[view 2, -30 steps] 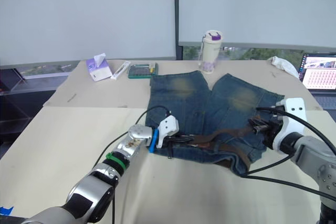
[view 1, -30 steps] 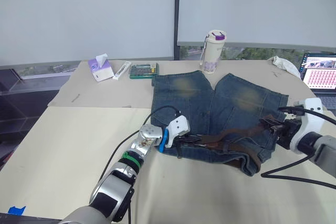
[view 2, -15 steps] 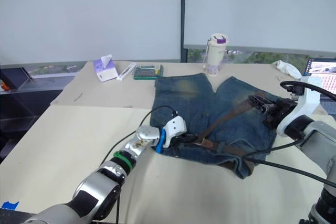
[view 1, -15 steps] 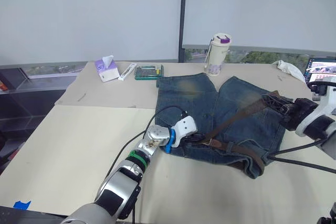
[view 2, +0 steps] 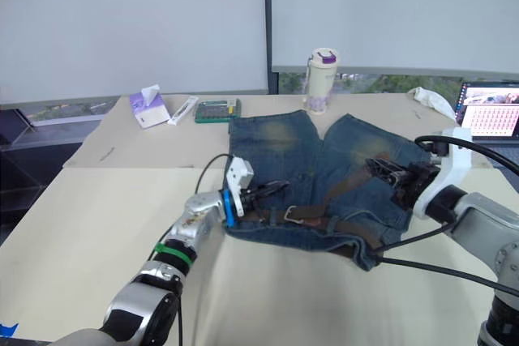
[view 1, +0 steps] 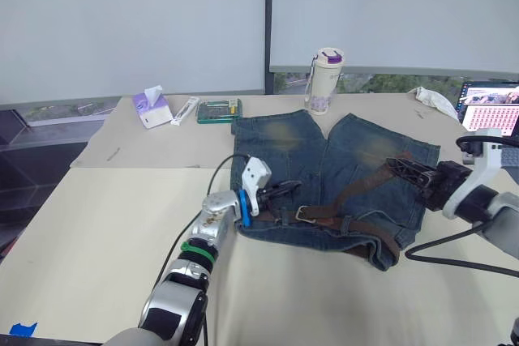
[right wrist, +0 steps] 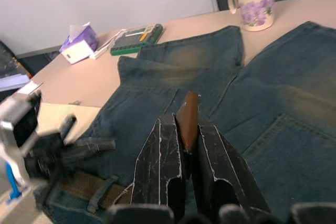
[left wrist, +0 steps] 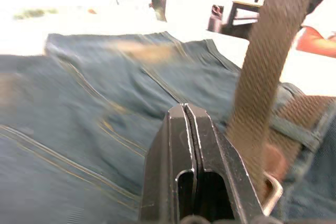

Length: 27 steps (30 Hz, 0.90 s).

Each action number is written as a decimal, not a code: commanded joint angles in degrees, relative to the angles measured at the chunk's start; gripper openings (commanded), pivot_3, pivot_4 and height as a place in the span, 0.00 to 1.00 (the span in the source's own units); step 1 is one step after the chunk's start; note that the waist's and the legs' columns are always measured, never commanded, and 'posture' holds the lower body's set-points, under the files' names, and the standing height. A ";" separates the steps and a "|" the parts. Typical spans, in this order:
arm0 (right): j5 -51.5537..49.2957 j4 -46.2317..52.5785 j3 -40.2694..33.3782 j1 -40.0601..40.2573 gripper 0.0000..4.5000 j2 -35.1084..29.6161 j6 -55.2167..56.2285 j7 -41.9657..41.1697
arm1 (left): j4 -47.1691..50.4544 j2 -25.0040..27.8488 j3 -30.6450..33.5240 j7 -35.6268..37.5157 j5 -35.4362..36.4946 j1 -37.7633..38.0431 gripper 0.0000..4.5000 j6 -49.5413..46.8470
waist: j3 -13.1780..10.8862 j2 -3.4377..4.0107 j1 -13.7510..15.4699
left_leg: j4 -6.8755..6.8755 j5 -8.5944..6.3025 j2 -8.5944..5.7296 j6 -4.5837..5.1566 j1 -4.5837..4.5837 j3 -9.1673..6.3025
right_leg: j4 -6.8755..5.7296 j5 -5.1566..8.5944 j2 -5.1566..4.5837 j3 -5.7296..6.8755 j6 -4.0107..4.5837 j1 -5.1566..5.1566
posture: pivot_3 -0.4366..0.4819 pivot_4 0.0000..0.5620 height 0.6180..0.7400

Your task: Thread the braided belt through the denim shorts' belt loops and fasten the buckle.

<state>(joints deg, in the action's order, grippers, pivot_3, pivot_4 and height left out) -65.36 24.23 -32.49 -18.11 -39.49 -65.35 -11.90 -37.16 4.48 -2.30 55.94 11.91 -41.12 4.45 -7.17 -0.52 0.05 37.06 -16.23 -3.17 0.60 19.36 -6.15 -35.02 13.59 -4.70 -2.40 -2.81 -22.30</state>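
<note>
The denim shorts lie flat on the table with the waistband toward me. The braided belt runs along the waistband from the buckle, passing under belt loops. A free length of it rises slantwise over one leg to my right gripper, which is shut on the belt's end. My left gripper hovers shut and empty just above the waistband, beside the buckle.
At the table's far side stand a tumbler, a tissue box, a white tube and a green case. A laptop and a white cloth sit at the far right. Black cables trail from both wrists.
My right gripper has pulled the belt's end up off the waistband, drawing a length slantwise across the leg. My left gripper has drawn back from the buckle, which now lies uncovered.
</note>
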 commanded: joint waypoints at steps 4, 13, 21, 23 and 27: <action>-4.10 -0.51 5.01 -5.19 0.00 7.96 2.43 6.25 | 14.60 2.13 -1.12 0.39 2.73 1.37 0.06 -5.34 | 0.09 0.19 -0.06 | -0.03 0.00 0.02 -0.01 0.00 -0.03 | 0.00 -0.01 0.01 -0.01 0.02 -0.03 | 0.48 0.27 1.00; -13.48 -5.85 7.11 -11.37 0.00 21.54 6.07 24.79 | 25.32 -0.79 -4.53 -8.72 -0.62 5.33 0.70 -4.21 | 0.12 0.28 0.43 | -0.05 0.02 -0.05 -0.03 0.01 -0.08 | 0.02 -0.02 -0.06 -0.06 0.04 -0.08 | 0.48 0.27 1.00; -20.04 -5.38 9.67 -11.56 0.00 21.79 8.53 31.16 | 19.60 -0.82 -6.25 -13.80 -5.43 2.99 0.99 1.44 | 0.13 0.30 0.12 | -0.07 0.02 -0.04 -0.02 0.01 -0.04 | 0.01 -0.03 0.00 -0.06 0.05 -0.13 | 0.48 0.27 1.00; -21.16 -4.95 10.27 -11.30 0.00 21.80 9.25 32.00 | 18.92 -0.87 -6.96 -13.48 -5.84 2.92 0.99 2.60 | 0.13 0.30 -0.07 | -0.08 0.01 -0.03 -0.02 0.01 -0.03 | 0.01 -0.03 0.02 -0.05 0.05 -0.14 | 0.48 0.27 1.00; -23.11 -3.71 12.01 -10.47 0.00 22.09 10.93 33.80 | 16.48 -1.53 -7.94 -15.08 -7.37 1.89 0.99 5.51 | 0.13 0.30 -0.19 | -0.08 0.01 -0.03 -0.02 0.02 -0.04 | 0.02 -0.02 0.02 -0.05 0.04 -0.14 | 0.48 0.27 1.00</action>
<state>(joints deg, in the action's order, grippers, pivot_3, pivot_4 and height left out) -86.44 17.85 -20.85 -28.23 -17.26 -56.39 21.36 -21.05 3.31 -10.04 41.70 4.79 -37.70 7.80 -7.04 -0.22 -0.14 36.98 -16.22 -3.20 0.58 19.38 -6.18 -35.01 13.57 -4.69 -2.45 -2.76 -22.44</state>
